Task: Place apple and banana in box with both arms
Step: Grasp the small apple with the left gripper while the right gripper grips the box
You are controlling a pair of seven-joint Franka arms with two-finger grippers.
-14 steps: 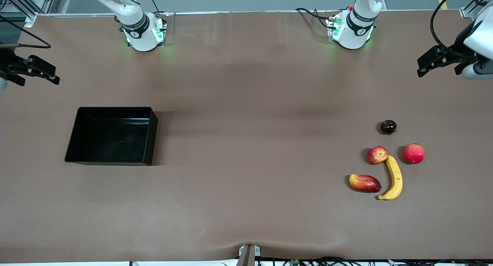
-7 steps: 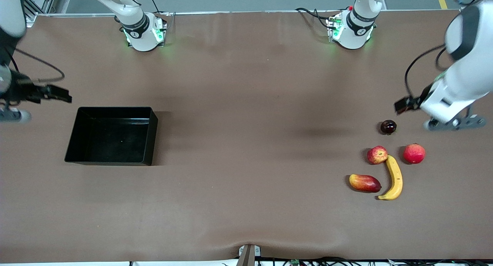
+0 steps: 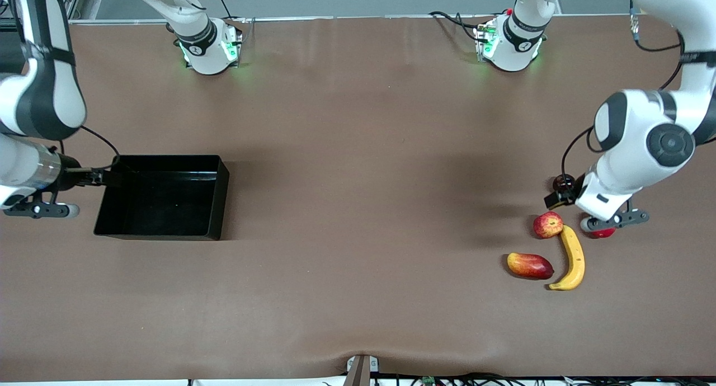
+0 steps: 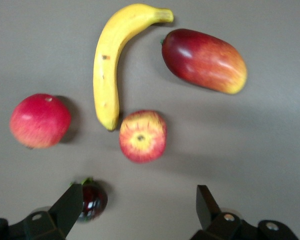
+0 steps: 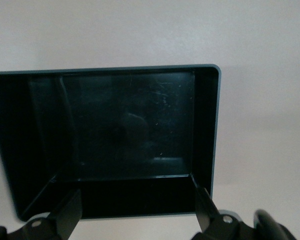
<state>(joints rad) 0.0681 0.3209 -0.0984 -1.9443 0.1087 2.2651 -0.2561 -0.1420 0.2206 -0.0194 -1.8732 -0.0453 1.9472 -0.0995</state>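
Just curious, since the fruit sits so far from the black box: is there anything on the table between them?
No. In the front view, only bare brown table lies between the box and the fruit.

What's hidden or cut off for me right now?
- Pinkish-red fruit: front view, mostly under the left arm's wrist.
- Dark round fruit: front view, partly covered by the left gripper; wrist view, by one finger.
- Box: right wrist view, one edge cut off; right gripper overlaps the near rim.
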